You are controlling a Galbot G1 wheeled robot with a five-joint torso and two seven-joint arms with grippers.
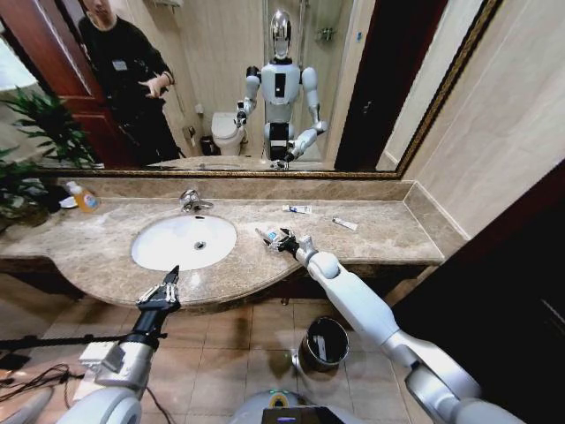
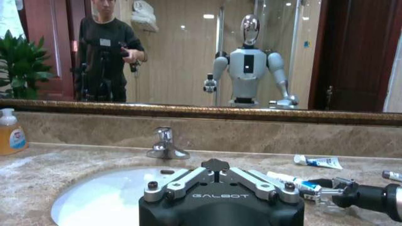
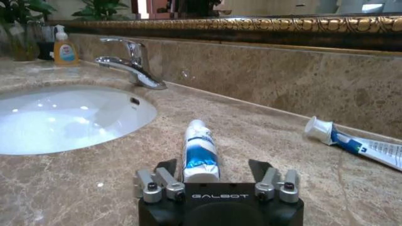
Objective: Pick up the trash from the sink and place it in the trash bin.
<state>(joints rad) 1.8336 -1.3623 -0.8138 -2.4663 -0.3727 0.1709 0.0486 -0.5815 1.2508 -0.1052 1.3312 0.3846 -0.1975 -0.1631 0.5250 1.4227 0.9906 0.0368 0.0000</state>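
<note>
While the right pincer [image 1: 281, 240] sits low on the counter [image 1: 380, 234] at the middle of the head view, just right of the sink [image 1: 184, 241], a blue-and-white tube [image 3: 199, 149] lies between its two fingers. In the right wrist view the fingers stand apart on either side of the tube's near end; whether they press on it I cannot tell. The tube lies flat on the marble, its white end pointing away from the pincer toward the backsplash.

Two more pieces of trash lie on the counter farther right in the head view: a second blue-and-white tube [image 1: 297, 209] near the backsplash, and a small white tube [image 1: 345, 223] to its right. In the right wrist view the second tube shows at the right edge with its white cap toward the sink.

At the lower left of the head view, the left pincer [image 1: 164, 290] hangs at the front edge of the counter, just before the sink's near rim, its fingers closed and holding nothing. Seen from the left wrist, the basin lies beyond it, with the chrome tap [image 2: 165, 143] behind.

Down on the tiled floor at the lower middle of the head view stands the trash bin [image 1: 323, 344], under the right arm. A bottle of orange liquid [image 1: 85, 198] stands at the far left of the counter.
</note>
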